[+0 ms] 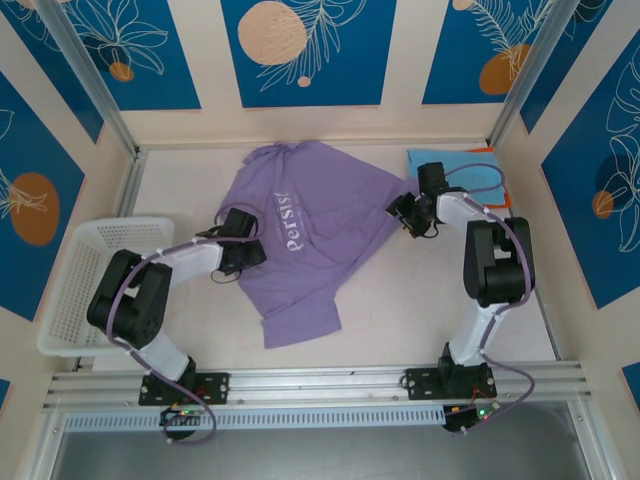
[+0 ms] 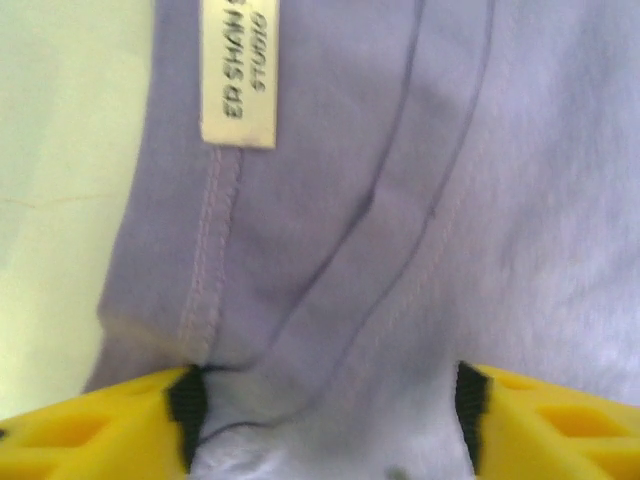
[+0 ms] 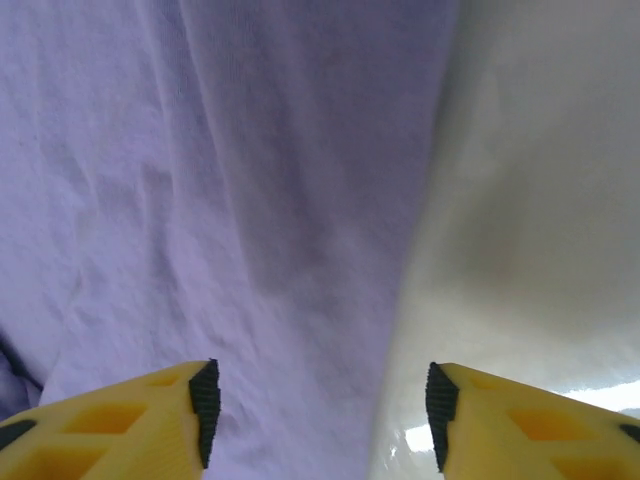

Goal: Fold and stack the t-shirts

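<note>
The lavender-purple t-shirt [image 1: 320, 230] lies spread out and rumpled in the middle of the table, its white lettering facing up. My left gripper [image 1: 243, 252] sits at the shirt's left edge; in the left wrist view it [image 2: 325, 420] is open, with purple cloth [image 2: 400, 200] and a hem lying between its fingers. My right gripper [image 1: 405, 215] is at the shirt's right edge, and in the right wrist view it [image 3: 320, 415] stands open astride that edge [image 3: 250, 200]. The light blue t-shirt [image 1: 465, 170] lies folded at the back right on the orange one [image 1: 505, 195].
A white mesh basket [image 1: 80, 280] stands at the left edge of the table. A cream side label [image 2: 238, 70] is sewn on the shirt near the left gripper. Bare table [image 3: 540, 200] shows right of the shirt. Walls close in the back and sides.
</note>
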You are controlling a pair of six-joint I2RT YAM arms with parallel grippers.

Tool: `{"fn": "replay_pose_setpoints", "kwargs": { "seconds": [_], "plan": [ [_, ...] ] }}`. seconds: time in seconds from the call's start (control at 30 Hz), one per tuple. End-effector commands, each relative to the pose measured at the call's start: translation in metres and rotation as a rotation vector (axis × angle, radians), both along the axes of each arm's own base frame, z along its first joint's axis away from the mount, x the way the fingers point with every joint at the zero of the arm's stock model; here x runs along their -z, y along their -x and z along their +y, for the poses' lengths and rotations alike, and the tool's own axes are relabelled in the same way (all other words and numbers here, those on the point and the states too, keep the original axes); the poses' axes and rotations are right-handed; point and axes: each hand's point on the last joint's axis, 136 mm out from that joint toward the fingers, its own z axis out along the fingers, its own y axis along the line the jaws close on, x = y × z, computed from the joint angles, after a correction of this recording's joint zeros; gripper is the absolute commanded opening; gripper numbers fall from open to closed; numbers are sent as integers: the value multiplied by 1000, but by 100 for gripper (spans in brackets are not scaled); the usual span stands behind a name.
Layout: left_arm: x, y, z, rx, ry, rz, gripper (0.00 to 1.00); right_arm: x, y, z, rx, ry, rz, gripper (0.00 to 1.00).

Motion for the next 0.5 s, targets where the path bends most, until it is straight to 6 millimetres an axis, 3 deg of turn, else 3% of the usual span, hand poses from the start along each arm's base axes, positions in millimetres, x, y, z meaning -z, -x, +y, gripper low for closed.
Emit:
{"fn": "replay_pose_setpoints", "kwargs": {
  "seconds": [0.0,0.13,0.27,0.4,0.47],
  "plan": [
    [21,4,3,-3,30,58,44,4,-6,10,-34,-20,21,49],
    [28,7,25,-64,20,74,23,17,-6,12,-43,8,79,25],
    [27,5,42,-108,30,77,1,19,1,15,-48,9,88,10],
    [18,5,60,-141,-22,68,0,12,26,27,-68,15,87,0],
    [16,4,68,-158,-40,73,0,10,45,34,-65,6,99,0]
  ]
}}
